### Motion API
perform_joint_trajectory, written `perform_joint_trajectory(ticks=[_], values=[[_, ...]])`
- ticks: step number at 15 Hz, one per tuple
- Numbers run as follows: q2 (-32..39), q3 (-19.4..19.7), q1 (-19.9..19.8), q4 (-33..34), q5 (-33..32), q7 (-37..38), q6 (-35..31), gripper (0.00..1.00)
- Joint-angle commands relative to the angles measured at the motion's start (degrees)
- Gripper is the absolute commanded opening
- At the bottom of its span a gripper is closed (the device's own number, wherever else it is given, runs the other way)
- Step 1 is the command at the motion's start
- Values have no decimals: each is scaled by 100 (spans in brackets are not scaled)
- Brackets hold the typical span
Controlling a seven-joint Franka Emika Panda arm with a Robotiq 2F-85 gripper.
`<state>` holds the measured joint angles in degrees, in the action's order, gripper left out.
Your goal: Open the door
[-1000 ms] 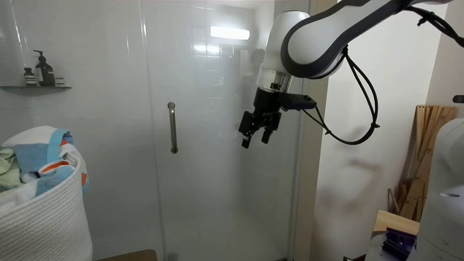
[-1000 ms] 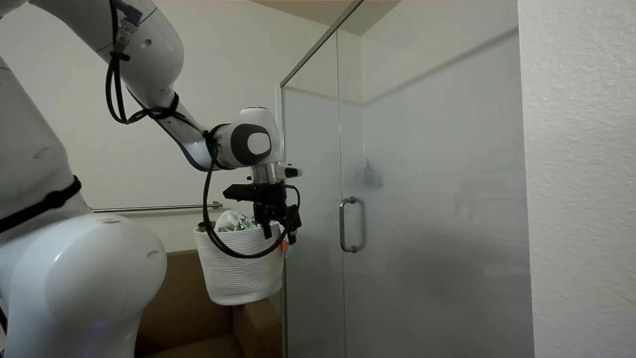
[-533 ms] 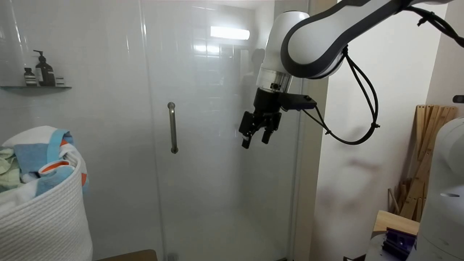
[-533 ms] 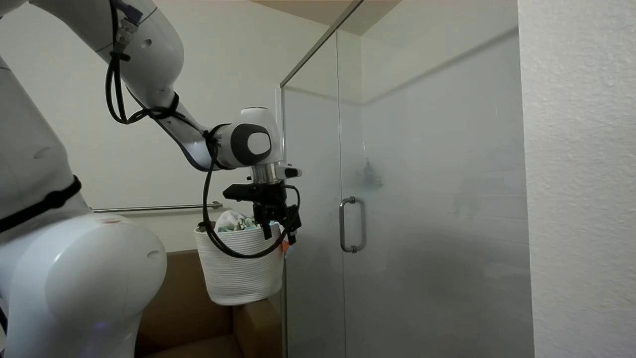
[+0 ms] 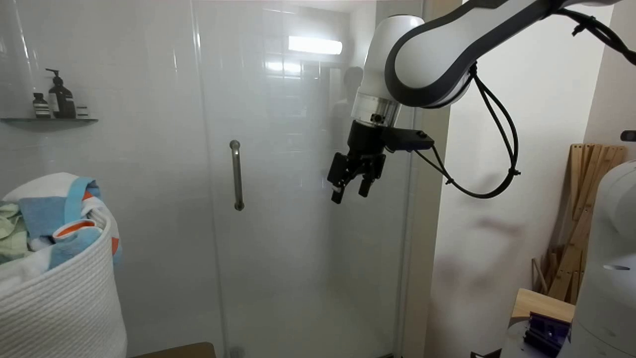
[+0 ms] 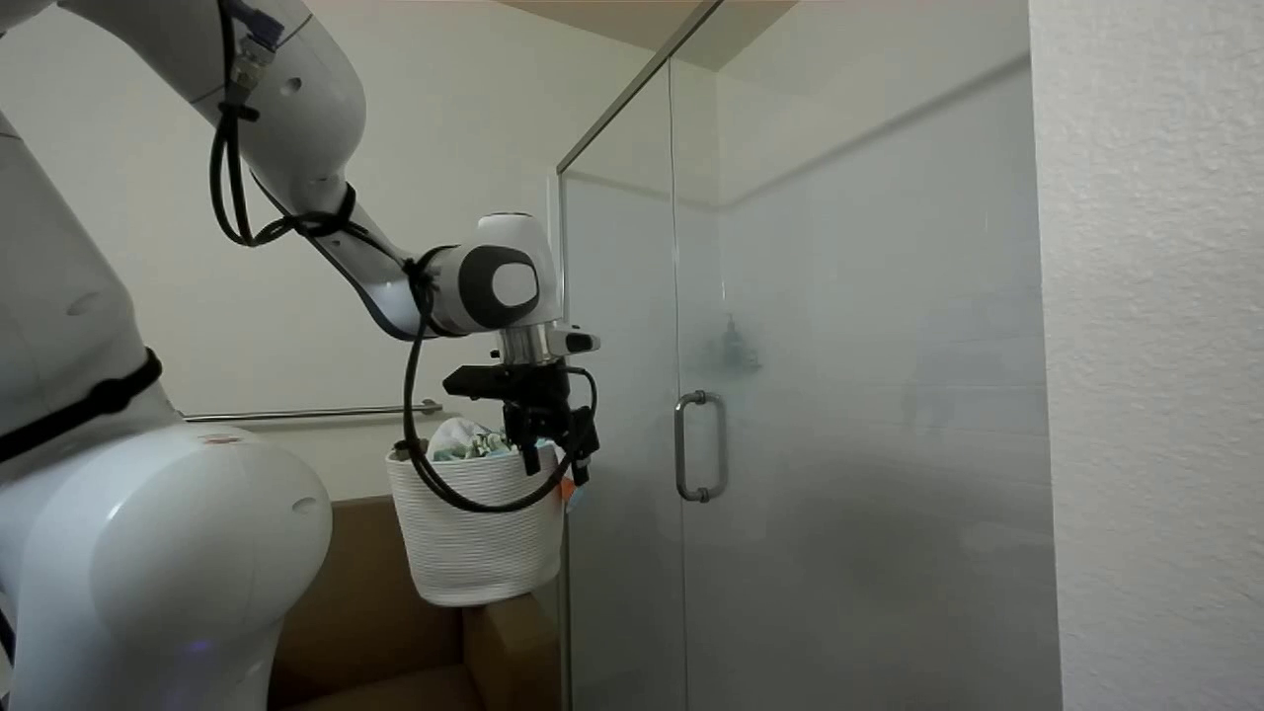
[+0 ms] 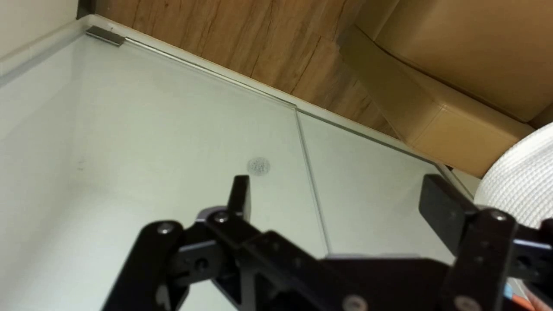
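The door [image 5: 278, 248] is a tall clear glass panel with a vertical silver bar handle [image 5: 237, 175]. In an exterior view the door [image 6: 859, 573] and its handle [image 6: 681, 449] also show. The door stands shut, in line with the fixed panel. In the wrist view the door [image 7: 185, 116] lies at left; its handle is not seen there. My gripper [image 5: 351, 195] hangs pointing down, in front of the glass, to the right of the handle and apart from it. In an exterior view the gripper [image 6: 557, 470] is left of the handle. In the wrist view its fingers [image 7: 339, 190] are wide apart and empty.
A white woven basket [image 5: 64, 308] with towels stands on a brown sofa [image 6: 513, 642], close to the handleless fixed glass panel [image 6: 622, 553]. A side wall [image 6: 1145, 395] borders the door. Wooden slats [image 5: 576, 238] lean near the robot base. Arm cables hang in a loop.
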<state>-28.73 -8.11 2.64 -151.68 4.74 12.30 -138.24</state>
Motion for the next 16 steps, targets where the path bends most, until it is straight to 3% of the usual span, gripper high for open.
perform_joint_trajectory(ticks=[1, 7, 11, 16], values=[[-1, 35, 32, 9, -26, 16, 17, 100], [-1, 35, 32, 9, -26, 16, 17, 100], [356, -396, -359, 50, -608, 644, -1223, 100], [1479, -1153, -1321, 707, -1896, 1678, -2545, 100]])
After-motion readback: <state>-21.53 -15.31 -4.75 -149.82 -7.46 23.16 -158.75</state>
